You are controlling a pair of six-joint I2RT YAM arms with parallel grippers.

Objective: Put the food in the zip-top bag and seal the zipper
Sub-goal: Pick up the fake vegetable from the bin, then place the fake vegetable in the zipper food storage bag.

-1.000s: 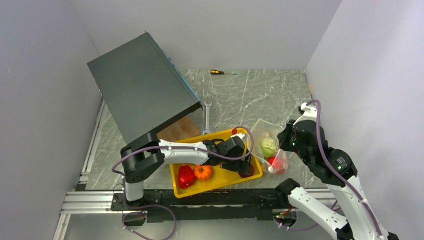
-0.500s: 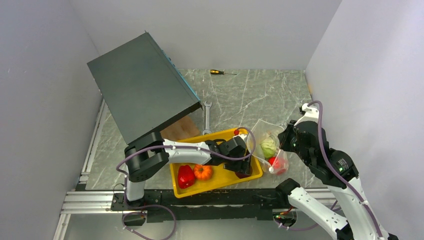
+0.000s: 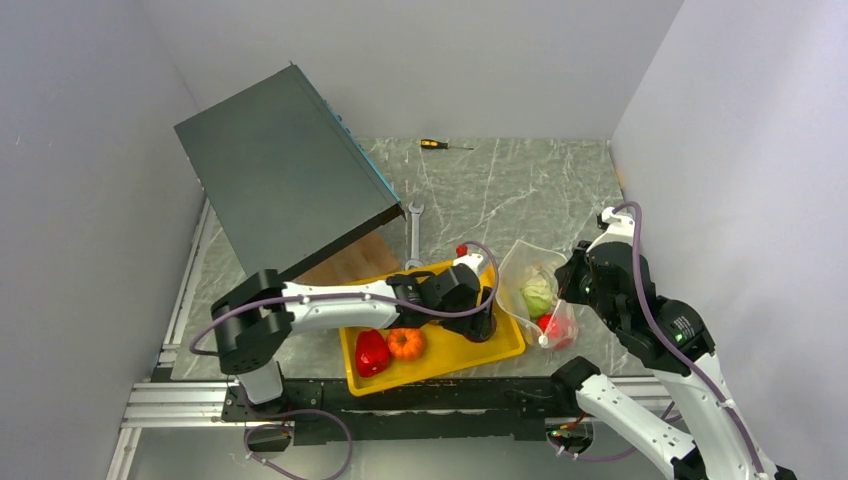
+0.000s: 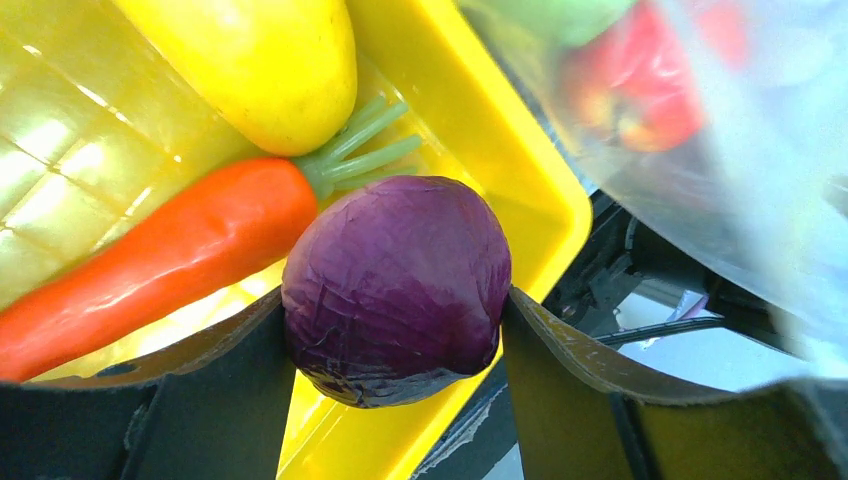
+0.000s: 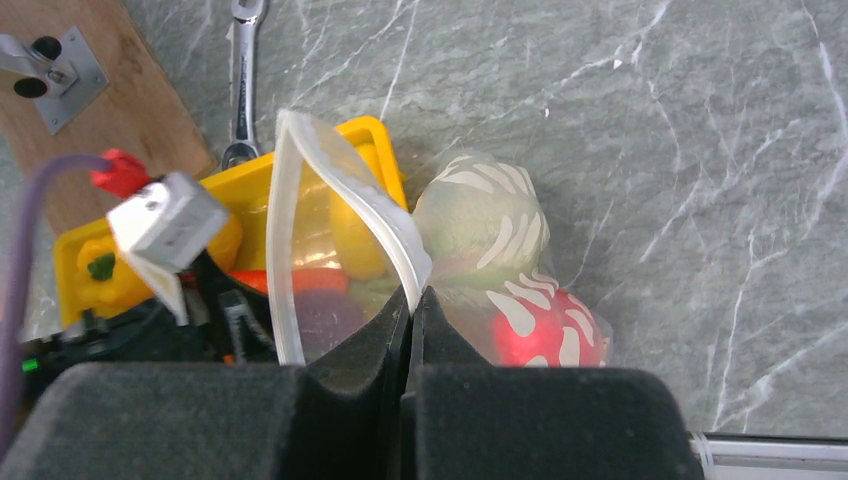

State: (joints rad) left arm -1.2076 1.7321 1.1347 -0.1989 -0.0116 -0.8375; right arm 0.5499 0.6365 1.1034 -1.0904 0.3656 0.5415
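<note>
My left gripper (image 4: 398, 325) is shut on a purple cabbage (image 4: 396, 288) at the right end of the yellow tray (image 3: 505, 340). An orange carrot (image 4: 150, 260) and a yellow pepper (image 4: 260, 62) lie in the tray behind it. A red pepper (image 3: 371, 351) and an orange pumpkin (image 3: 406, 343) sit at the tray's left end. My right gripper (image 5: 410, 300) is shut on the white zipper strip (image 5: 345, 195) of the clear bag (image 3: 540, 290), holding its mouth open toward the tray. A green cabbage (image 5: 475, 213) and a red tomato (image 5: 540, 332) lie inside the bag.
A large dark box (image 3: 285, 170) leans at the back left over a wooden board (image 5: 110, 120). A wrench (image 3: 414, 235) lies behind the tray and a screwdriver (image 3: 440, 145) near the back wall. The table's front rail runs just below the tray.
My left gripper has lifted a little with the purple cabbage. The right arm and the bag have not moved.
</note>
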